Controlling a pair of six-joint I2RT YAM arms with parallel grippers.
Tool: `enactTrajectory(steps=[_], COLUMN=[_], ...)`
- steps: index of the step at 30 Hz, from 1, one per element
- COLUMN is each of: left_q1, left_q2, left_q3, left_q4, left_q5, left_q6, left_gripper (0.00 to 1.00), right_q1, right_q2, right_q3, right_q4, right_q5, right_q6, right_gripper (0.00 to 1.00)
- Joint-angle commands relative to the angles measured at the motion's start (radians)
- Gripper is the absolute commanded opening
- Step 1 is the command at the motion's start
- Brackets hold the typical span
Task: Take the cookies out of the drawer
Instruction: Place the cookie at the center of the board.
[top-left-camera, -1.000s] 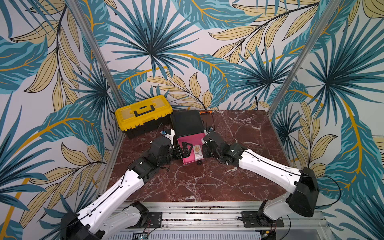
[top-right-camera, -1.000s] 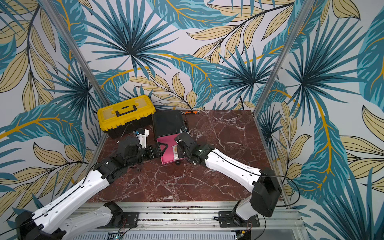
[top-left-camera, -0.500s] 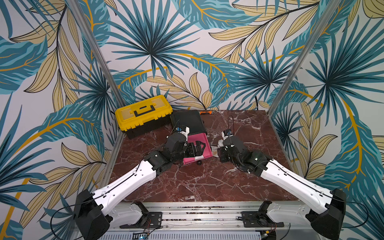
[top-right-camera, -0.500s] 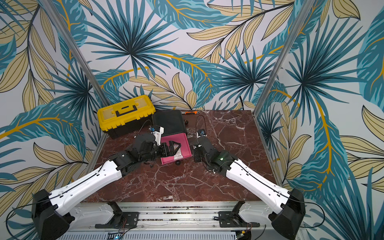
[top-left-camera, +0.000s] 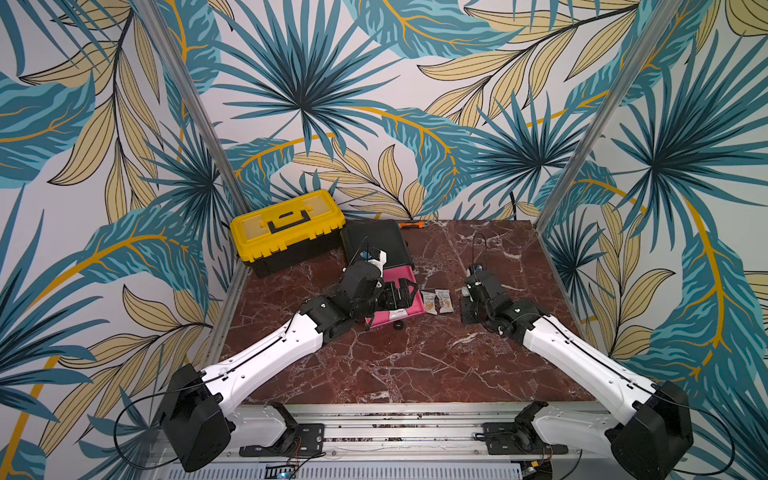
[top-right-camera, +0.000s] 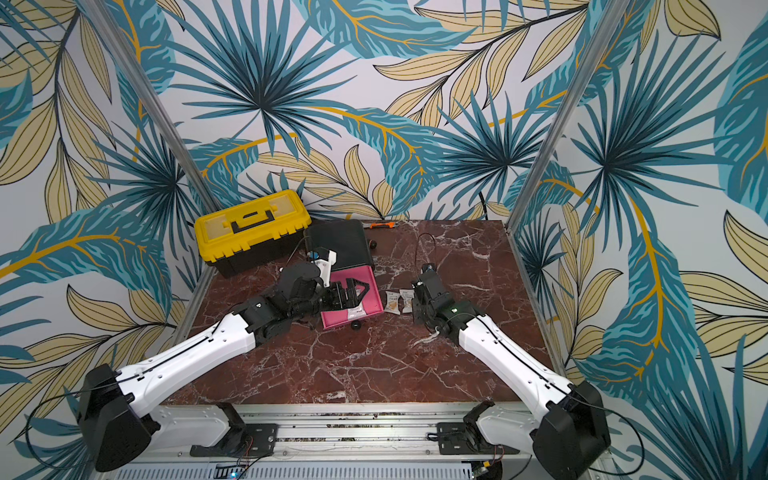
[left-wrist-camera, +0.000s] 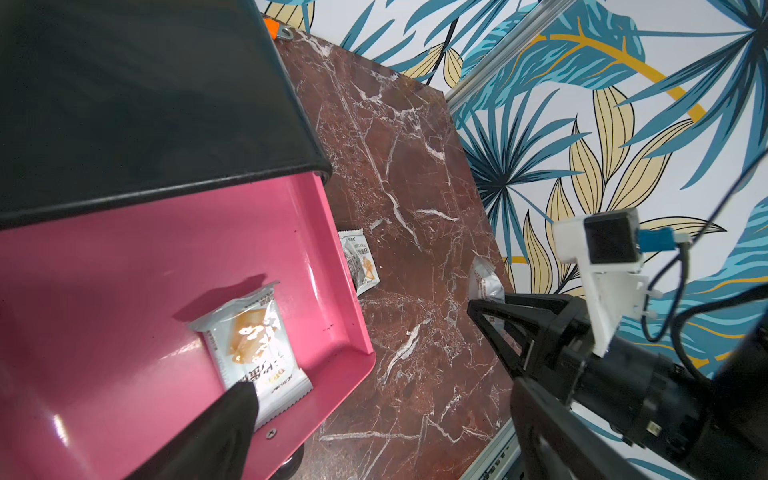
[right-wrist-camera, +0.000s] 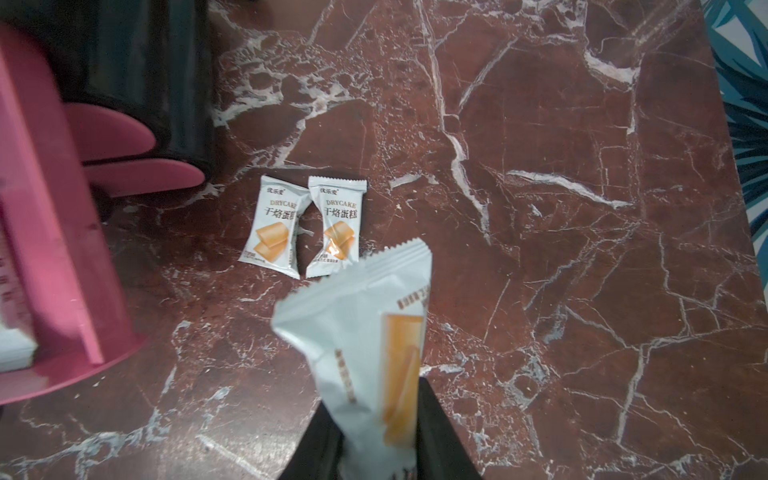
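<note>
The pink drawer (top-left-camera: 409, 274) (left-wrist-camera: 124, 270) stands pulled out of a black cabinet (top-left-camera: 376, 243). One white cookie packet (left-wrist-camera: 253, 336) lies inside it. My left gripper (top-left-camera: 399, 293) (left-wrist-camera: 386, 432) hangs open over the drawer's front corner; one fingertip (left-wrist-camera: 237, 403) overlaps that packet's end, and the other finger is outside the drawer. Two white cookie packets (top-left-camera: 429, 300) (top-left-camera: 445, 300) (right-wrist-camera: 272, 226) (right-wrist-camera: 338, 226) lie side by side on the table, right of the drawer. Just right of them, my right gripper (top-left-camera: 467, 291) (right-wrist-camera: 376, 436) is shut on another white packet (right-wrist-camera: 365, 332).
A yellow toolbox (top-left-camera: 286, 226) sits at the back left beside the cabinet. An orange tool (top-left-camera: 411, 225) lies against the back wall. The drawer's black knob (top-left-camera: 399, 326) sticks out at its front. Bare marble table (top-left-camera: 415, 365) stretches in front and to the right.
My right gripper has drawn back from the drawer to the right, carrying a white packet. My left gripper has swung in over the drawer.
</note>
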Motion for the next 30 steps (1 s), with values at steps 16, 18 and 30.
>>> enactTrajectory(steps=[16, 18, 30], left_q1=[0.077, 0.086, 0.096], left_q2=[-0.296, -0.324, -0.399], left_q3=[-0.148, -0.175, -0.212], left_q4=[-0.142, -0.154, -0.195], left_q5=[-0.144, -0.149, -0.172], left_q6=[0.051, 0.04, 0.021], left_gripper=[1.0, 1.0, 1.0], right_q1=[-0.135, -0.142, -0.149], right_q2=[0.465, 0.505, 0.629], right_q3=[0.145, 0.173, 0.267], right_q4=[0.16, 0.143, 0.066], right_q5=[-0.112, -0.129, -0.1], right_q6=[-0.074, -0.055, -0.009], right_gripper=[0.27, 0.27, 0.28])
